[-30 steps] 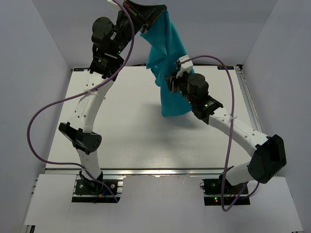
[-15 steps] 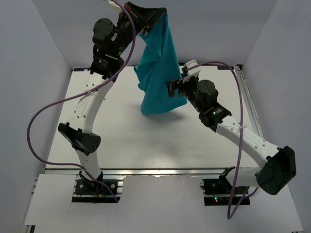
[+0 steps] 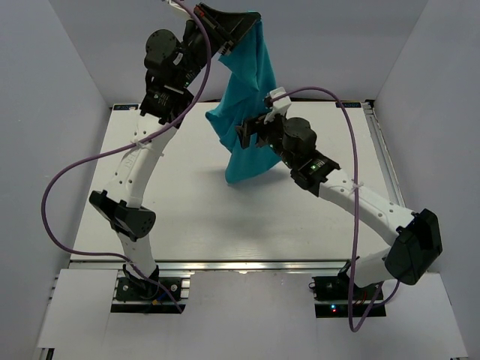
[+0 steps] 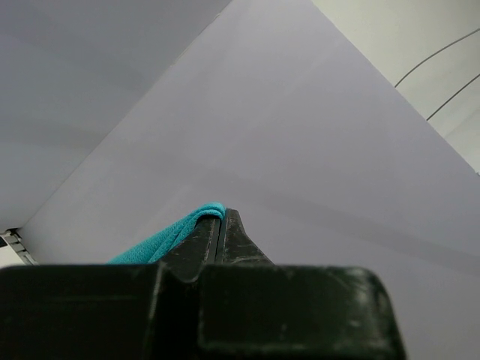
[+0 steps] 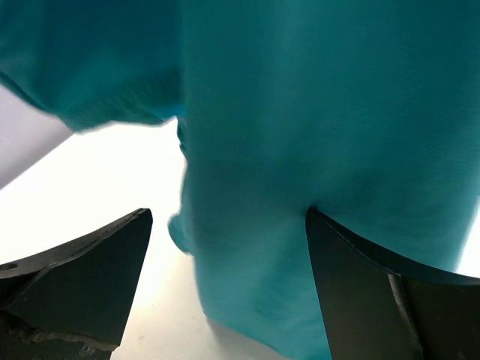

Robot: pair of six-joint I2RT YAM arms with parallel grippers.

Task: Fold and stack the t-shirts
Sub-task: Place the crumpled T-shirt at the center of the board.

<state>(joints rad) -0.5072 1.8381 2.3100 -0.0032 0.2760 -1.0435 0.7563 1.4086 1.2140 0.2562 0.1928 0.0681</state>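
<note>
A plain teal t-shirt (image 3: 253, 64) hangs high over the back of the white table (image 3: 187, 210), its lower end (image 3: 241, 163) dangling above the surface. My left gripper (image 3: 250, 16) is shut on its top edge; in the left wrist view the fabric (image 4: 169, 238) folds over the closed tips of that gripper (image 4: 221, 215). My right gripper (image 3: 250, 135) sits at the middle of the hanging cloth. It is open wide, and in the right wrist view the t-shirt (image 5: 300, 112) fills the space in front of the right gripper (image 5: 227, 215) and brushes the right finger (image 5: 360, 285).
Grey walls (image 3: 75, 60) close in the table on the left, back and right. Purple cables (image 3: 60, 180) loop beside both arms. A metal rail (image 3: 240, 267) runs along the table's near edge by the arm bases.
My right gripper has opened wide and shifted left against the hanging t-shirt. The shirt's lower part has swung left. The left gripper has kept its hold up high.
</note>
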